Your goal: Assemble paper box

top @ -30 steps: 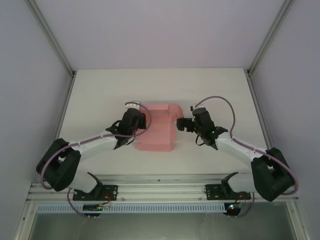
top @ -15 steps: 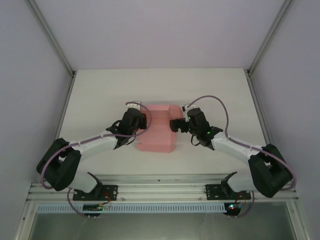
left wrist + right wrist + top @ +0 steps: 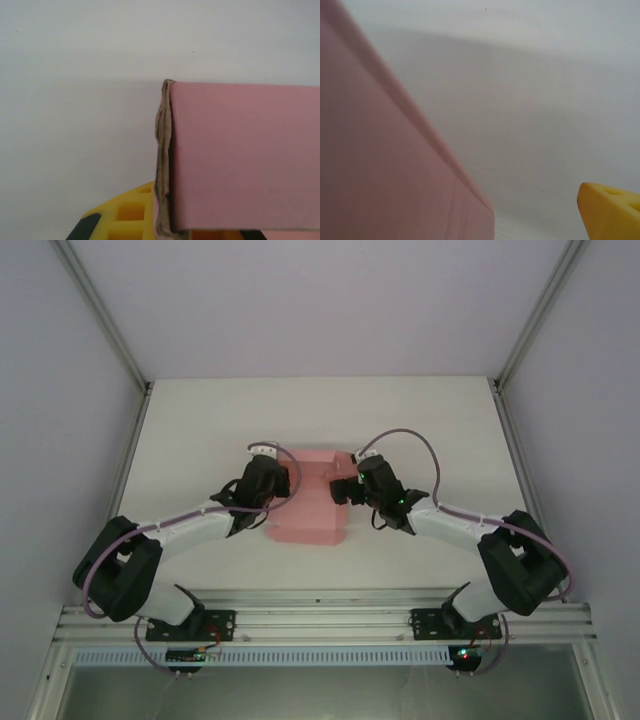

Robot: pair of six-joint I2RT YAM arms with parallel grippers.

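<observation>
Seen from above, one pink paper box (image 3: 308, 502) lies at the middle of the white table (image 3: 200, 430), flanked by two arms. The left pincer (image 3: 270, 483) is at the box's left edge and the right pincer (image 3: 344, 490) at its upper right corner, each touching the card or just beside it. Whether either is spread or pinching cannot be told from here.

The left wrist camera faces a pink wall filling the right of the frame, its raw brown edge upright at centre and a yellow pad (image 3: 127, 216) just below. The grip is unclear.

The right wrist camera has pink card across the left of the frame and one yellow fingertip (image 3: 612, 212) at lower right, apart from it.

The job appears to be at the wall-folding stage. The next move likely calls for one pincer to brace the box while the other presses a flap home.
</observation>
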